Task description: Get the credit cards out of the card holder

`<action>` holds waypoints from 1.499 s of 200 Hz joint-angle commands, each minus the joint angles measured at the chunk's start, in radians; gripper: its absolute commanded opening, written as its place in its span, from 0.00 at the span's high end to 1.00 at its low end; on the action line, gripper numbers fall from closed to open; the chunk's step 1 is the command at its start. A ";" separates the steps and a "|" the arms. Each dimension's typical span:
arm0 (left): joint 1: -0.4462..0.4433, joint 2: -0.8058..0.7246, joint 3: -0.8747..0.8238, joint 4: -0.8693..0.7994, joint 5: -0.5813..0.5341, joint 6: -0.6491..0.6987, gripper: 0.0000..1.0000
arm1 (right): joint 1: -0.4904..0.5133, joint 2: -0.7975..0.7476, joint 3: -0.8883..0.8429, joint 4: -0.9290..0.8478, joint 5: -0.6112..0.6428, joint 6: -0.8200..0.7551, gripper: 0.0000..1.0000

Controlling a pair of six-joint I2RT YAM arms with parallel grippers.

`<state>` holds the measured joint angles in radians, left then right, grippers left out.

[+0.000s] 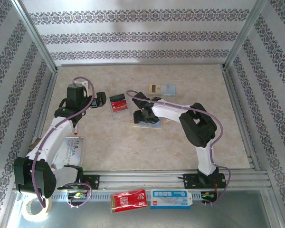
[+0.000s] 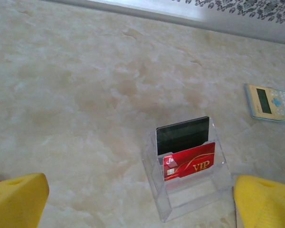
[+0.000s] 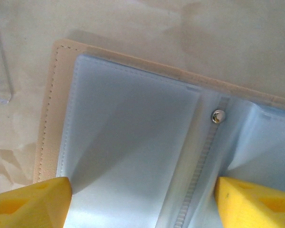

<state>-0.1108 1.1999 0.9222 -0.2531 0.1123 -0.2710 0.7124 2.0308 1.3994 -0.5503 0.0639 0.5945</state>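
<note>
The card holder lies spread open on the table, with a tan stitched edge, pale blue-grey leaves and a small metal snap. In the top view the card holder sits mid-table under my right gripper. My right gripper hovers close over one blue leaf, its yellow fingers wide apart on either side of it; no card shows in the leaves. A red credit card marked VIP and a dark card stand in a clear stand. My left gripper is open to the left of that stand.
A yellow-and-pale-blue calculator lies behind the card holder. A printed sheet sits by the left arm. On the front rail are a red packet, a white-and-blue box and a tape roll. Patterned walls enclose three sides.
</note>
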 commanded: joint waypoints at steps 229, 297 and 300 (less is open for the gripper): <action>-0.259 0.246 -0.045 0.029 0.386 -0.333 0.35 | -0.094 0.038 -0.169 0.024 -0.105 -0.024 0.71; -0.376 0.438 -0.085 0.352 0.458 -0.546 0.70 | -0.102 0.018 -0.195 0.064 -0.136 -0.025 0.74; -0.379 0.447 -0.081 0.360 0.457 -0.549 0.70 | -0.102 0.017 -0.195 0.066 -0.137 -0.025 0.75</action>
<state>-0.4648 1.5940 0.8288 -0.0475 0.5377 -0.7288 0.6167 1.9713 1.2701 -0.4320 -0.0540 0.5755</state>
